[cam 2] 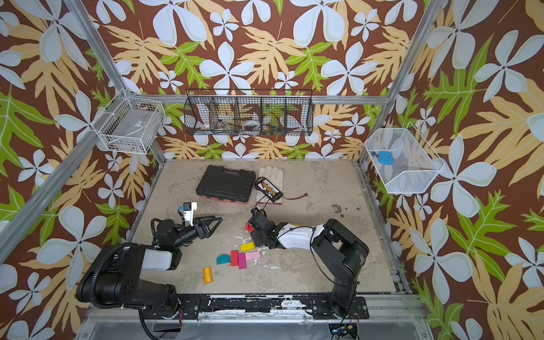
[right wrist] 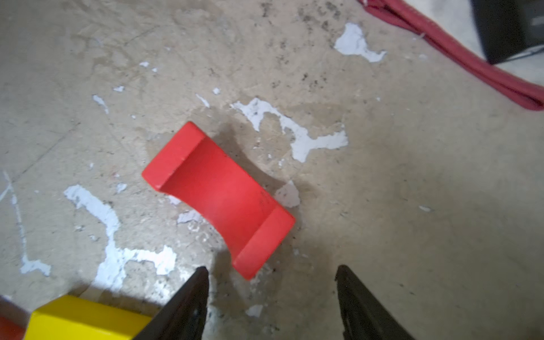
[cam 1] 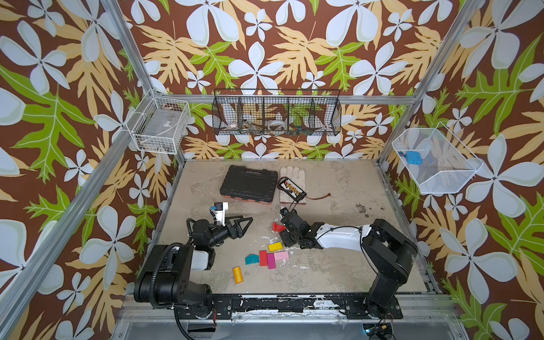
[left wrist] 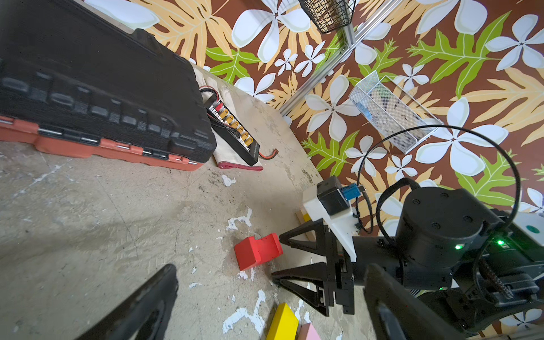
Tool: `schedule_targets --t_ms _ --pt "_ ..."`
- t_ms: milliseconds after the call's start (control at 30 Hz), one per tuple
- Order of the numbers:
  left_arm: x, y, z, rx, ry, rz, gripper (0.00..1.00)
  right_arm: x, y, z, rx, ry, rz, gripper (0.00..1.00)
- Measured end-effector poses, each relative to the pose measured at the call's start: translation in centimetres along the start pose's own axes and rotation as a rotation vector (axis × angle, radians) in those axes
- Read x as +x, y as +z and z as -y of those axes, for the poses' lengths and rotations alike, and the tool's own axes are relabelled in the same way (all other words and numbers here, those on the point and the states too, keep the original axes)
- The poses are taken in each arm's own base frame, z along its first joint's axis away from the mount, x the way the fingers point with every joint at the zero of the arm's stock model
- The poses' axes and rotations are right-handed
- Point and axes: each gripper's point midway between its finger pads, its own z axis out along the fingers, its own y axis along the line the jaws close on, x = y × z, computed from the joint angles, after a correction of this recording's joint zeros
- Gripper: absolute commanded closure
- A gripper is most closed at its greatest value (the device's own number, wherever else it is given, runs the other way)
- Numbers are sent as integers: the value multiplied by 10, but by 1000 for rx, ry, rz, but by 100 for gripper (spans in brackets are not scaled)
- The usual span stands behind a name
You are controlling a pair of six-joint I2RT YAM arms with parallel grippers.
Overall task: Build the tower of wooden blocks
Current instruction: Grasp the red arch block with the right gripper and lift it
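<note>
my right pincer point(right wrist: 270, 268) stands open low over the table point(cam 1: 338, 206) and grips nothing; the red arch point(right wrist: 217, 200) lies just beyond my fingertips with its hollow facing my wrist camera, its near corner at the mouth of the gap, touching neither jaw as far as i can tell. my left pincer point(cam 1: 245, 226) is spread wide and empty, to the left of the arch and apart from it

nearer than the arch, the yellow block point(cam 1: 275, 246), pink block point(cam 1: 281, 255), magenta block point(cam 1: 270, 260) and red rectangle point(cam 1: 263, 258) lie flat and packed close together, with the teal wedge point(cam 1: 252, 259) just left of them and the orange cylinder point(cam 1: 237, 274) apart, nearer still. none sits on another, so the tower is not yet begun

the frame rails point(cam 1: 172, 188) close the table on the left, right and far sides. the right half is bare floor, and there is a clear strip between the arch and the black case point(cam 1: 248, 184) at the far side. a glove point(cam 1: 293, 173) lies right of the case, with a charging board point(cam 1: 292, 188) on it

the raised lettering on the case is blurred, and the board's label is too small to read

a tan piece point(left wrist: 300, 219) with a bit of yellow shows behind my right pincer, mostly hidden; i cannot tell its shape
</note>
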Motion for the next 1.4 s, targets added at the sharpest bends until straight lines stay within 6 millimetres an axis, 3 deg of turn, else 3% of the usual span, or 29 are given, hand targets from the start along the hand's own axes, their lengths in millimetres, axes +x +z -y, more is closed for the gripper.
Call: schedule_targets --t_ms 233,400,600,733,967,1400 --pt "0 0 0 0 -2 -1 0 1 -3 17 56 32 0 33" --pt "0 0 -1 -1 -4 -2 0 -5 -12 10 1 47 23 32" --pt "-1 2 -3 -3 -6 -3 0 -57 -28 -7 -61 113 112 32" --pt "-1 2 -3 -2 -7 -4 0 -70 -24 -3 -19 150 125 38" --pt "0 3 -2 3 -7 -8 0 -48 -1 13 74 148 43 48" --pt "1 3 0 13 -5 -13 0 -24 11 15 82 175 0 63"
